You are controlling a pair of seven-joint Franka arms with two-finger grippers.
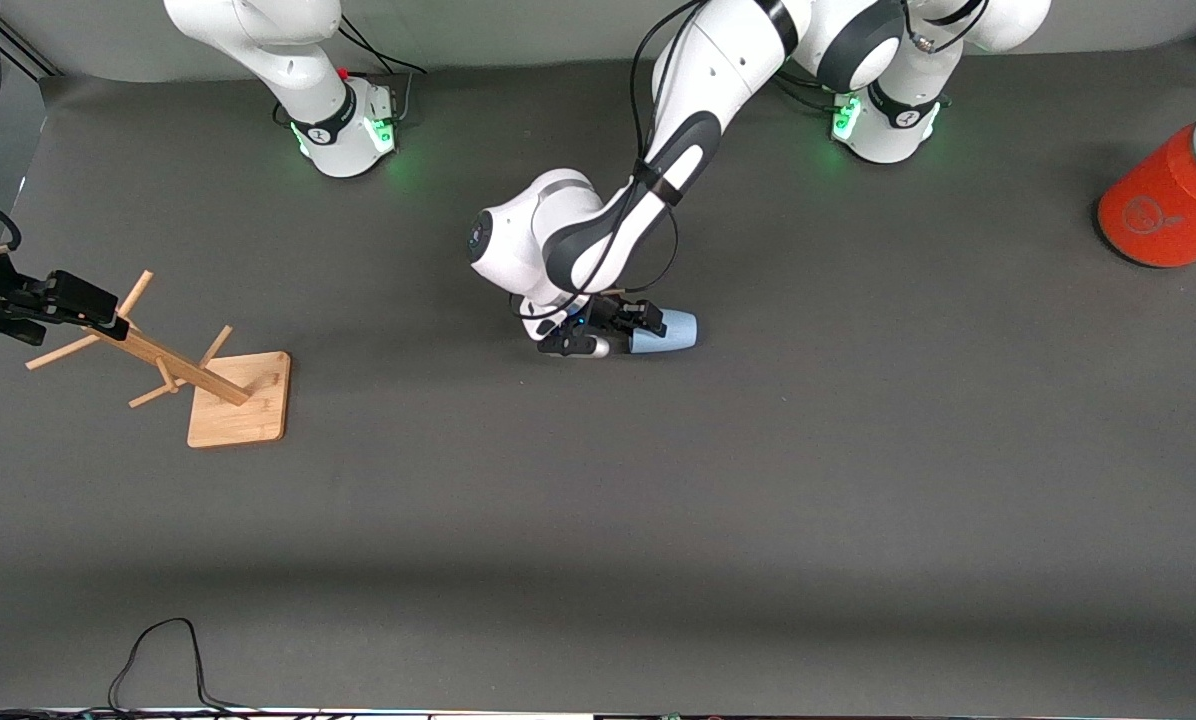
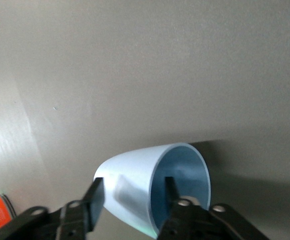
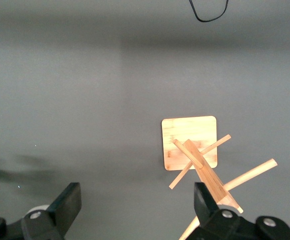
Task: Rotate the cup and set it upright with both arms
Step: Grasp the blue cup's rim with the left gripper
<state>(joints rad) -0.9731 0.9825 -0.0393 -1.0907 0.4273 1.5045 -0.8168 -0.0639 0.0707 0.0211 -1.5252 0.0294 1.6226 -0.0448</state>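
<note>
The pale blue cup (image 1: 670, 332) lies on its side on the dark mat mid-table, its mouth toward the right arm's end. My left gripper (image 1: 638, 325) is low at the cup's mouth. In the left wrist view the cup (image 2: 135, 175) fills the lower middle, and the left gripper (image 2: 132, 197) is open. One finger (image 2: 170, 190) is inside the mouth and the other (image 2: 96, 200) is outside the wall. My right gripper (image 1: 98, 310) waits open and empty over the top of the wooden rack, and shows as such in the right wrist view (image 3: 135, 200).
A wooden peg rack (image 1: 238, 400) stands toward the right arm's end, seen from above in the right wrist view (image 3: 190, 142). A large orange can (image 1: 1173, 195) stands at the left arm's end. A black cable (image 1: 158, 650) lies by the edge nearest the front camera.
</note>
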